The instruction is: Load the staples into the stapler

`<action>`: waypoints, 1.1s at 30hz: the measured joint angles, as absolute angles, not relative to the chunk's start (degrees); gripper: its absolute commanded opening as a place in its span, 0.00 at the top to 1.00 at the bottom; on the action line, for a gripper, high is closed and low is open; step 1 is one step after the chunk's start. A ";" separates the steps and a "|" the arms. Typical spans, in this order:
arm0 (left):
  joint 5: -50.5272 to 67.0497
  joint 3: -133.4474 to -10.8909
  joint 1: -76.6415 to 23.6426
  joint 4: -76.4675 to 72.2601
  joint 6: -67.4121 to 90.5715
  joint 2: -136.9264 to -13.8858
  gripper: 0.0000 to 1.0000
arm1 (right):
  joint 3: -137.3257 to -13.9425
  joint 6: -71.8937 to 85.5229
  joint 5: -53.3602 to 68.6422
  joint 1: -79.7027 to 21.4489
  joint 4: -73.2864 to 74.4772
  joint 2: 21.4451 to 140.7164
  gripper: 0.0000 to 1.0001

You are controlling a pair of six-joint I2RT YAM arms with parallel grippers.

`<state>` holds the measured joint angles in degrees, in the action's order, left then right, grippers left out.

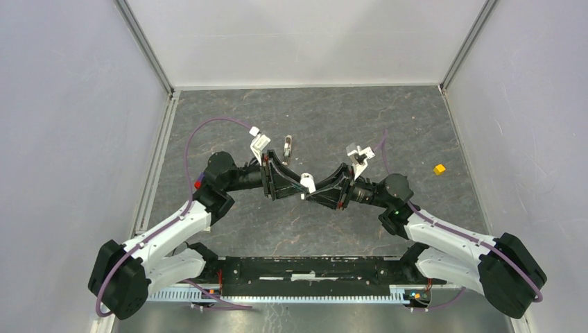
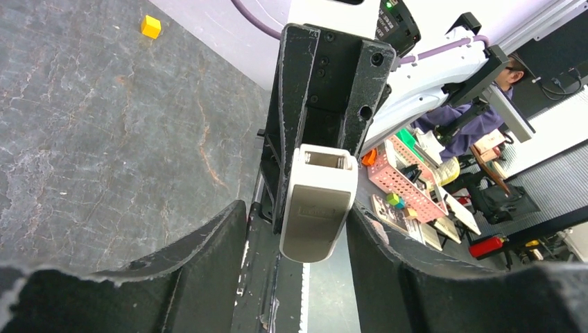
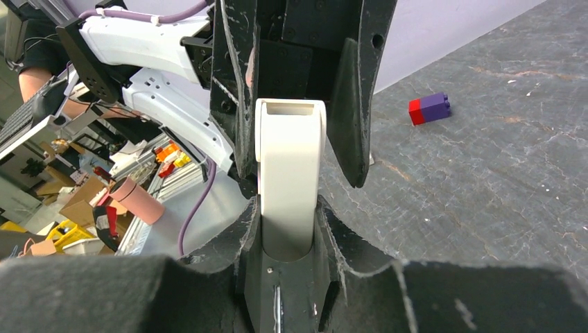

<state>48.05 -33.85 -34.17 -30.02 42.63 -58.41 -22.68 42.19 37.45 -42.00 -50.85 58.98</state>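
A white stapler (image 1: 308,186) is held in the air between both arms above the middle of the table. My right gripper (image 3: 289,208) is shut on its body, its fingers pressed against both sides of the stapler (image 3: 289,159). My left gripper (image 2: 297,215) is open and straddles the other end of the stapler (image 2: 319,201), with a gap on one side only. In the top view the left gripper (image 1: 299,182) and right gripper (image 1: 313,194) meet tip to tip. The staples (image 1: 288,144) lie on the table just behind the grippers, too small to tell box from strip.
A yellow cube (image 1: 439,168) sits on the table at the right and also shows in the left wrist view (image 2: 150,26). A red-and-purple block (image 3: 428,109) lies on the table near the left arm. Grey walls enclose the table on three sides.
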 measured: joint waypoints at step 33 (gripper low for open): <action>46.26 -40.32 -35.97 -9.30 28.82 -55.11 0.98 | -21.28 44.07 46.35 -35.70 -52.16 58.33 0.89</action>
<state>46.26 -40.32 -35.97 -9.30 28.82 -55.11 -21.28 44.07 46.35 -35.70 -52.16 58.33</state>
